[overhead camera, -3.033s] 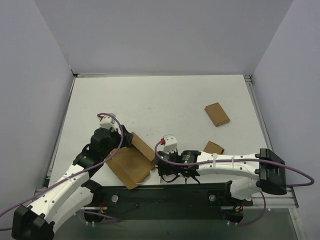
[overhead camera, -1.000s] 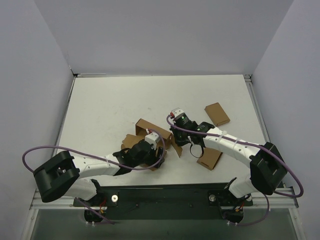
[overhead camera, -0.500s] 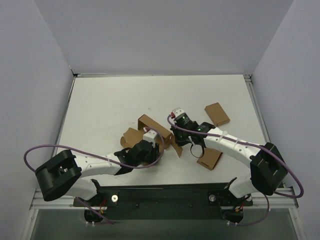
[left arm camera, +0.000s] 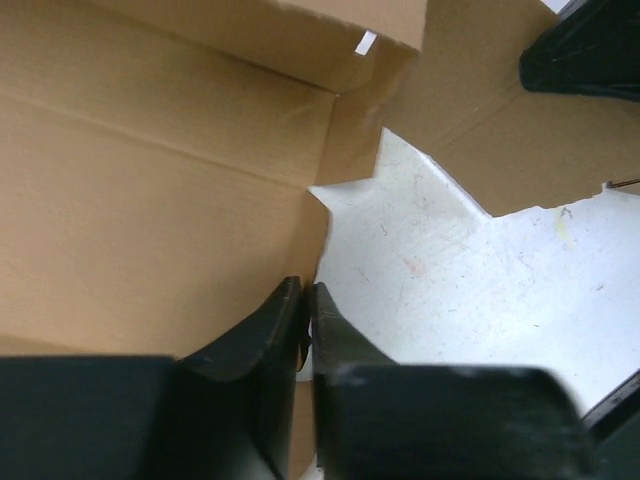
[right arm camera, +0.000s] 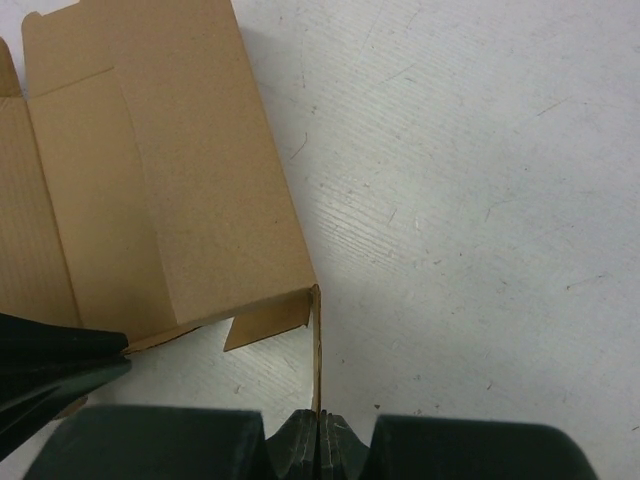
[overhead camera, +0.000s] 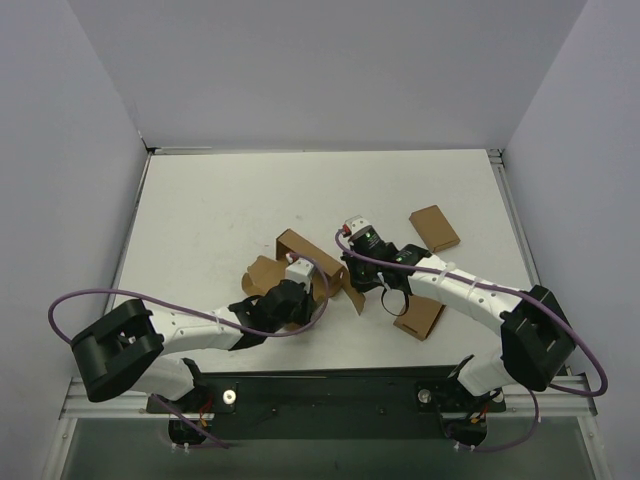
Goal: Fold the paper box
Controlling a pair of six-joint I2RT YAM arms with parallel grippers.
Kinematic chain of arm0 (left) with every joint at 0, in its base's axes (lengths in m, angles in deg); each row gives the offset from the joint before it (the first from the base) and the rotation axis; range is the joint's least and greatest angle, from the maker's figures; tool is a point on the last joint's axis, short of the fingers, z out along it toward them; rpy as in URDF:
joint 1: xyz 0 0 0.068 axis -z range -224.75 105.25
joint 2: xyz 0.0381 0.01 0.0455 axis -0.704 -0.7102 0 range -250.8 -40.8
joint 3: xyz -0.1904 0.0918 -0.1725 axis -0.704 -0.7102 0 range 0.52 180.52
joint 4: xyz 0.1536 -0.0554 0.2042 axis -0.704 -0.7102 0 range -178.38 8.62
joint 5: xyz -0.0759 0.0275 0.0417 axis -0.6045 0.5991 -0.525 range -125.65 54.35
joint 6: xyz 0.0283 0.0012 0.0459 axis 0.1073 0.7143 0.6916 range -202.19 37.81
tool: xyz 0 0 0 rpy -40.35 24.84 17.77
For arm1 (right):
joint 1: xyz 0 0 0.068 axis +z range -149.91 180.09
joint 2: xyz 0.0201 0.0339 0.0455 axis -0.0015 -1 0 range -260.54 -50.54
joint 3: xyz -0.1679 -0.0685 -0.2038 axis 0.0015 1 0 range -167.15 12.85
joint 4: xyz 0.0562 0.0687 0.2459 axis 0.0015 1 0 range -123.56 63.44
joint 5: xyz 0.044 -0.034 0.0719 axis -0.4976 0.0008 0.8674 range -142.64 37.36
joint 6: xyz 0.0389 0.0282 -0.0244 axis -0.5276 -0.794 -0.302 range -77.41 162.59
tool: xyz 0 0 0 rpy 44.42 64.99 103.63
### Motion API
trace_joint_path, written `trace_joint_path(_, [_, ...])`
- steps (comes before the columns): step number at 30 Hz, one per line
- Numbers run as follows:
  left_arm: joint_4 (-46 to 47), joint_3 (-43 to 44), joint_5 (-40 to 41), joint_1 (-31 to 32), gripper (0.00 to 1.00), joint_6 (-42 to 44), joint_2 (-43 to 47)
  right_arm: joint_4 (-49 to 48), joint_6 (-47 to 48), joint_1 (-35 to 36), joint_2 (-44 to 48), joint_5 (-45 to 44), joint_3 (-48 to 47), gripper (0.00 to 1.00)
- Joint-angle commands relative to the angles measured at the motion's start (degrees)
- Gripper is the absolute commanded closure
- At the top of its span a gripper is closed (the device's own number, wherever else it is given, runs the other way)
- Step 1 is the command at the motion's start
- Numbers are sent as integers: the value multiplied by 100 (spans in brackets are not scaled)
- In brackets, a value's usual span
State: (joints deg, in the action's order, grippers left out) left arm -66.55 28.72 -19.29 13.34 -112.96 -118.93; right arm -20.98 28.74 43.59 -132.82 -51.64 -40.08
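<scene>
Inspection from the remote station. The plain brown cardboard paper box sits near the middle of the white desk, a little toward the near edge, between the two arms. It is partly raised. One wall stands up, one flap lies out to its left and another runs out to its right.

The left pincer meets the box from the near-left side. In the left wrist view its black fingers press almost together, with the edge of a brown panel pinched between them. I record it as clamped on the paper box.

The right pincer reaches in from the right. In the right wrist view its tips are together on a thin flap seen edge-on. The flap stands upright off the desk and joins the box wall at a corner. I record it as clamped on the paper box too.

Two smaller flat brown rectangular cardboard boxes also lie on the desk. One is toward the right side, well apart from the paper box. The other is near the front edge, just beside the right forearm.
</scene>
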Motion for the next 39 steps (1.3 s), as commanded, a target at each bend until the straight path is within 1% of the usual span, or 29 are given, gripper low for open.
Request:
trace_joint_path(1, [301,88,96,-51,89,123,-53,139,13,-79,169,50,11,100])
trace_joint_path(3, [327,97,-62,-139,97,115,-27,192,-39,-88,186,67,-51,100])
trace_joint_path(4, [354,97,-115,-157,98,97,-27,218,-48,-105,221,102,-77,100])
trace_joint_path(5, [371,115,-168,-166,98,97,-18,253,-109,-123,247,111,-95,98])
trace_joint_path(6, [389,141,-264,-157,97,88,-36,280,-144,-140,291,120,-156,94])
trace_joint_path(7, [389,176,-317,-166,97,53,-53,306,-206,-167,300,146,-183,89])
trace_joint_path(8, [380,272,-370,-157,97,44,-158,376,-250,-184,318,164,-218,79])
trace_joint_path(10, [310,378,-440,-157,97,-26,-273,447,-451,-211,414,217,-288,68])
trace_joint_path(11, [275,466,-449,-157,98,-61,-360,508,-531,-228,458,226,-288,57])
trace_joint_path(13, [213,545,-493,-183,98,-201,-422,605,-812,-333,660,269,-254,48])
trace_joint_path(16, [196,572,-581,-271,98,-404,-475,658,-1119,-587,976,235,-52,45])
trace_joint_path(19, [196,537,-608,-377,98,-492,-545,649,-1296,-869,1240,191,264,45])
trace_joint_path(22, [231,484,-765,-534,98,-553,-642,649,-1384,-984,1407,-20,502,46])
trace_joint_path(26, [389,396,-933,-632,98,-589,-721,579,-1244,-932,1207,-82,678,48])
trace_joint_path(29, [424,379,-985,-676,98,-597,-791,334,-1147,-792,996,-12,792,49])
trace_joint_path(34, [512,282,-1065,-772,98,-624,-862,-229,-945,-598,626,225,845,49])
trace_joint_path(39, [556,168,-1222,-877,98,-615,-941,-904,-716,-554,283,454,863,49])
